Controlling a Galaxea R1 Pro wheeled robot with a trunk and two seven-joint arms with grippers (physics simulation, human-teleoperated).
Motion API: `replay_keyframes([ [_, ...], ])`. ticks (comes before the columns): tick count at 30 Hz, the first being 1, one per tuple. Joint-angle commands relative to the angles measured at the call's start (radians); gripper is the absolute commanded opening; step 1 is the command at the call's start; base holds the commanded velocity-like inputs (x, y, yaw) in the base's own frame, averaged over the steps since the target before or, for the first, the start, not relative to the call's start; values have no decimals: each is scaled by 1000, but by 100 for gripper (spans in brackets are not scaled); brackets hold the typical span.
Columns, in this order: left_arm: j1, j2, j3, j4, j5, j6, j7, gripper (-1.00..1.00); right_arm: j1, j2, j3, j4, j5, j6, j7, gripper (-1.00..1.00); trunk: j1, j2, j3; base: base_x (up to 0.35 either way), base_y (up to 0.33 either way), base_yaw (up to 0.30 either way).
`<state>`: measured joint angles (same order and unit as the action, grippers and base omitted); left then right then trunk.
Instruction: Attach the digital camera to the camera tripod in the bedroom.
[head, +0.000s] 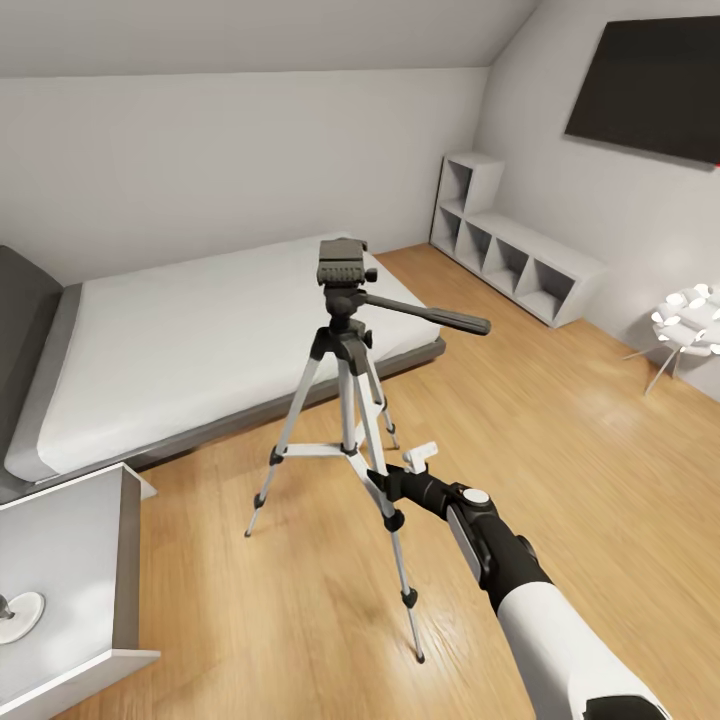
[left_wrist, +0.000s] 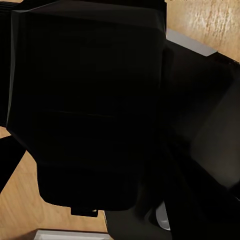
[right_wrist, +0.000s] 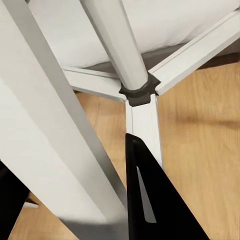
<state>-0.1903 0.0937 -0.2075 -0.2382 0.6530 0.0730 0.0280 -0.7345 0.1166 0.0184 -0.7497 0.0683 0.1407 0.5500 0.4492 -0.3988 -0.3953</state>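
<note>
**Right arm on the tripod leg, mount plate bare**

The camera tripod (head: 345, 400) stands on the wood floor just off the foot corner of the bed (head: 200, 340), its black head plate on top with nothing mounted. The right gripper (head: 392, 480) is in at the near leg, about at the level of the centre brace; the right wrist view has a silver leg running between its dark fingers (right_wrist: 150, 200), which look closed around it, though actual contact is hard to confirm. The left wrist view shows a big black mass close to the lens, so whether those fingers are apart or together I cannot tell. By my read, attachment remains to be done
</note>
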Motion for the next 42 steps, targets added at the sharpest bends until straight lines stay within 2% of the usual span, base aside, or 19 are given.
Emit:
replay_keyframes([
  [1,0,1,-7,-3,7,4,3,-100,0,0,-6,5,39,11,2,-100,1,-1,-2,0,0,0],
  [8,0,5,-5,-28,14,-4,2,-100,0,-1,-5,7,42,10,-4,-100,1,-1,-2,0,0,0],
  [11,0,10,-6,-103,12,4,2,-100,0,-2,-6,7,41,10,-4,-100,1,-1,-2,0,0,0],
  [13,0,18,-6,-195,10,27,2,-100,0,-3,-6,7,40,10,-4,-100,1,-1,-2,0,0,0],
  [14,0,32,-5,-302,7,87,3,-100,0,-3,-6,8,39,10,-4,-100,1,-1,-2,0,0,0],
  [16,0,46,-5,-383,6,150,4,-100,0,-4,-6,10,38,10,-5,-100,1,-1,-2,0,0,0],
  [17,0,61,-4,-472,5,223,5,-100,0,-4,-6,13,38,10,-5,-100,1,-1,-2,0,0,0],
  [20,0,84,-1,-612,5,332,13,-100,0,-4,-6,18,38,10,-5,-100,1,-1,-2,0,0,0],
  [22,0,103,16,-745,6,424,37,-100,0,-4,-5,23,39,10,-5,-100,1,-1,-2,0,0,0],
  [23,0,116,91,-947,10,535,105,-100,0,-5,-5,27,40,10,-4,-100,1,-1,-2,0,0,0],
  [26,-6,122,160,-1092,13,639,161,-100,0,-6,-5,29,40,10,-4,-100,1,-1,-2,0,0,0],
  [27,-11,123,170,-1111,13,662,167,-100,0,-6,-5,29,40,10,-4,-100,1,-1,-2,0,0,0],
  [28,-29,125,187,-1140,13,708,177,-100,0,-7,-5,29,39,10,-4,-100,1,-1,-2,0,0,0],
  [31,-75,128,208,-1166,11,768,188,-100,0,-8,-5,29,40,10,-3,-100,1,-1,-2,0,0,0],
  [34,-153,130,239,-1180,6,835,207,-100,0,-9,-5,29,40,10,-3,-100,1,-1,-2,0,0,0],
  [37,-248,132,271,-1186,4,897,240,-100,0,-9,-5,29,40,10,-2,-100,1,-1,-2,0,0,0],
  [38,-305,133,283,-1186,4,921,262,-100,0,-9,-5,29,41,10,-2,-100,1,-1,-2,0,0,0],
  [41,-396,134,293,-1182,7,942,297,-100,1,-9,-5,29,41,10,-2,-100,1,-1,-2,0,0,0],
  [42,-456,133,297,-1179,9,951,319,-100,0,-10,-5,29,41,10,-2,-100,1,-1,-2,0,0,0],
])
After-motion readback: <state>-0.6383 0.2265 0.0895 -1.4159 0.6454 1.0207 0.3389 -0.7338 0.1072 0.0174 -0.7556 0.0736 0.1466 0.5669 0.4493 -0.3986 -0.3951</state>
